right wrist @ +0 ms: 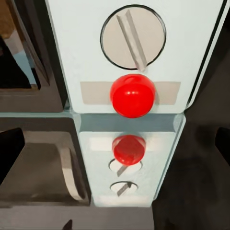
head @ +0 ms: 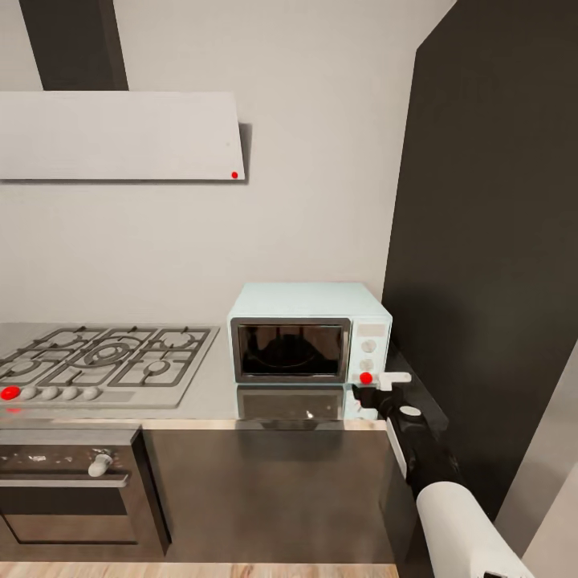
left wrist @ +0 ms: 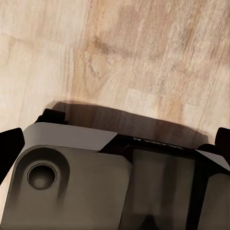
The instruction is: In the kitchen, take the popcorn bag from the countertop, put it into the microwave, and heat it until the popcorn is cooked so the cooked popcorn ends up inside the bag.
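The pale-blue microwave (head: pixel 309 331) stands on the grey glossy countertop (head: pixel 205 401) with its dark glass door shut. A dim rounded shape (head: pixel 285 352) sits behind the glass, and I cannot tell whether it is the popcorn bag. My right gripper (head: pixel 374 384) is open, right in front of the red dot (head: pixel 366 377) under the two white knobs. In the right wrist view the red dot (right wrist: pixel 132 95) is very close, below a knob (right wrist: pixel 133 37), with my right gripper (right wrist: pixel 115 148) spread wide around it. My left gripper (left wrist: pixel 115 153) hangs open above the floor.
A gas hob (head: pixel 108 357) lies left of the microwave, with a dark built-in oven (head: pixel 64 482) under it and a white hood (head: pixel 120 136) above. A tall dark cabinet (head: pixel 490 241) stands close on the right. The left wrist view shows wooden floor (left wrist: pixel 143 48) and my grey base (left wrist: pixel 96 182).
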You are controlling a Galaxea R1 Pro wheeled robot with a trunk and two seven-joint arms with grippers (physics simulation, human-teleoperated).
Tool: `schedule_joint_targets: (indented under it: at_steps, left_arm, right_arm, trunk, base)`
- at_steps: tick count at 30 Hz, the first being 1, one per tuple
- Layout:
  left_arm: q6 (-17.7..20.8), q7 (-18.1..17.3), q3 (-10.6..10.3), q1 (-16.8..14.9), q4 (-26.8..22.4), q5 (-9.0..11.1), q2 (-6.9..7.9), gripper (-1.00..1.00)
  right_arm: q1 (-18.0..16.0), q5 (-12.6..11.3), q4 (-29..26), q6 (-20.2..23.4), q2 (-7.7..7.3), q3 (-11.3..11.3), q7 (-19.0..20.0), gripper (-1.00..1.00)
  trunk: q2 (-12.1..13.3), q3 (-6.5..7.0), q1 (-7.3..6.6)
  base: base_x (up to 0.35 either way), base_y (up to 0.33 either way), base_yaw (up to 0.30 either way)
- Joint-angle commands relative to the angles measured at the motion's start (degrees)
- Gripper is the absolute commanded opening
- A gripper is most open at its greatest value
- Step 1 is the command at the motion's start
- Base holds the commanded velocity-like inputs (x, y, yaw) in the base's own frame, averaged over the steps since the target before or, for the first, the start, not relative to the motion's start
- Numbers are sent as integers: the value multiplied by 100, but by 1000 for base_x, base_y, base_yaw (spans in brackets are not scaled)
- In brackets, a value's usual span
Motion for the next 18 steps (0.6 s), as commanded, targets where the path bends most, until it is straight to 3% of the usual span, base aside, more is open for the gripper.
schedule_joint_targets:
  at_steps: [1,11,18]
  left_arm:
    - [-25,-22,-47,-5,11,58,-1,100]
    - [-24,-22,-46,-6,11,58,-1,100]
    - [-8,-23,-44,-8,2,83,-11,100]
  right_arm:
    - [-3,61,-7,16,10,-40,54,100]
    - [-5,53,-1,1,-9,-57,51,100]
    - [-3,37,-1,-8,-166,-56,65,100]
  trunk:
    - [-5,-8,0]
    - [-5,-8,0]
    - [-5,-8,0]
  base:
    - [0,0,0]
    - [0,0,0]
    - [66,0,0]
